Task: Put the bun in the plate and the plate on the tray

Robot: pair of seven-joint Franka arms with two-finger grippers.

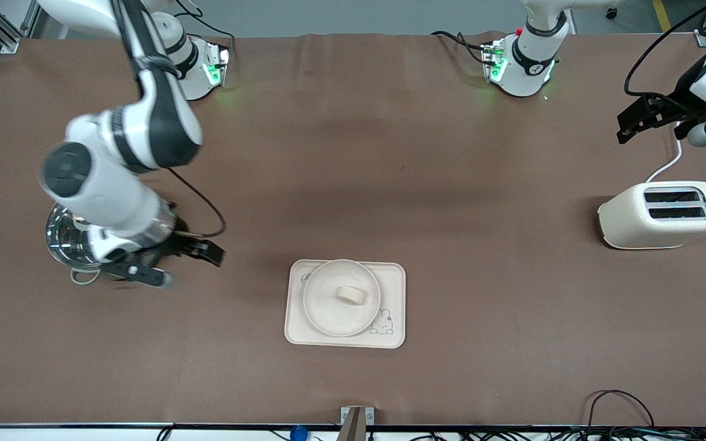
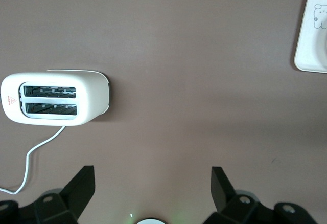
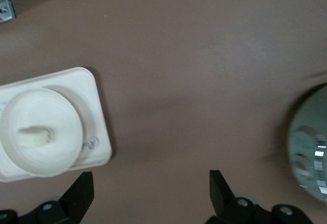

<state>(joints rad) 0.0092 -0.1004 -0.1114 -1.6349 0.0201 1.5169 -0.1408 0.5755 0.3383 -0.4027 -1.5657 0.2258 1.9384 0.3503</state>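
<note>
The pale cream bun (image 1: 353, 295) lies in the round cream plate (image 1: 319, 306), and the plate sits on the rectangular rabbit tray (image 1: 390, 278) near the table's front middle. The right wrist view shows the bun (image 3: 34, 136), plate (image 3: 51, 106) and tray (image 3: 89, 88) too. My right gripper (image 1: 190, 263) is open and empty, over bare table between the tray and a lidded pot. My left gripper (image 1: 638, 122) is open and empty, over the table's left-arm end above the toaster. A corner of the tray (image 2: 311, 35) shows in the left wrist view.
A cream two-slot toaster (image 1: 662, 215) with a white cord stands at the left arm's end; it also shows in the left wrist view (image 2: 53, 98). A shiny metal pot with a glass lid (image 1: 68, 242) sits at the right arm's end, partly under the right arm, and in the right wrist view (image 3: 309, 142).
</note>
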